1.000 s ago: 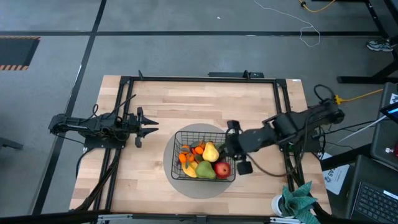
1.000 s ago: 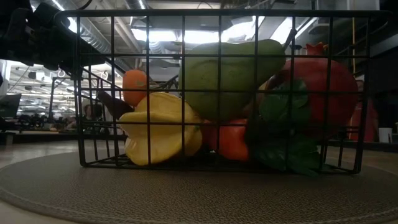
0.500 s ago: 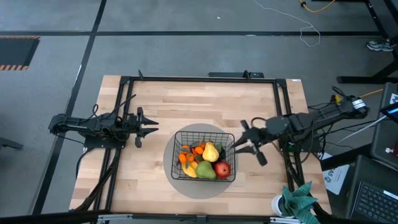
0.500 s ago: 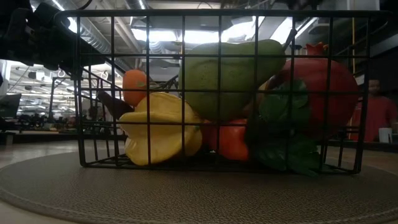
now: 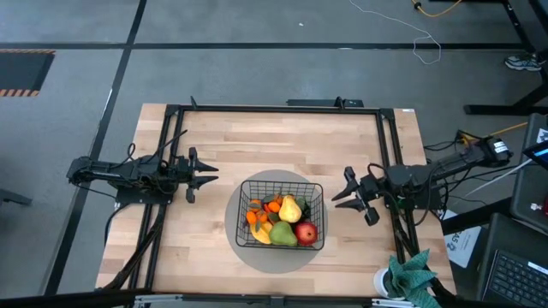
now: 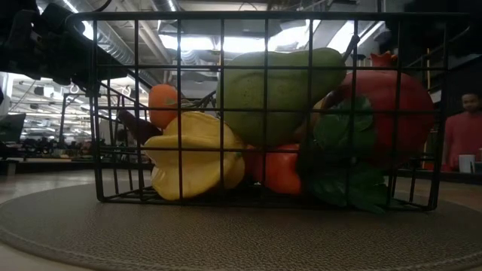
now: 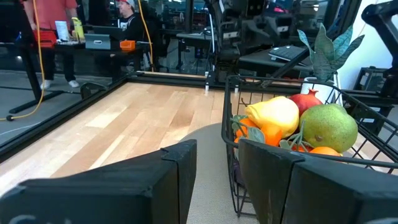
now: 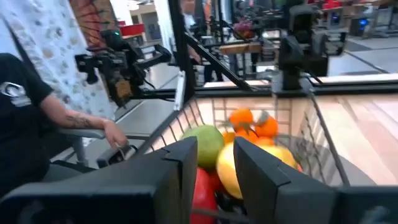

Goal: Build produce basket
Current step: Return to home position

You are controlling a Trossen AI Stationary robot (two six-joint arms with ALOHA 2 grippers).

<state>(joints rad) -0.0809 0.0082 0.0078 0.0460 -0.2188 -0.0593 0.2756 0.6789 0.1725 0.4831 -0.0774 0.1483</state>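
Right pincer (image 5: 341, 188) over pale wooden table (image 5: 257, 137), person (image 6: 461, 139) beyond

Seen from above, the counter (image 5: 257, 141) is lit evenly and softly, and the basket (image 5: 282, 181) and arms cast only faint shadows on the pale wood. At counter height, bright ceiling lights (image 6: 256, 44) glare through the basket wires from behind. They leave the near faces of the produce (image 6: 279, 94) dim and the mat (image 6: 226, 233) dark. The left arm's fingers (image 7: 180, 180) show as near-black shapes against a bright room.
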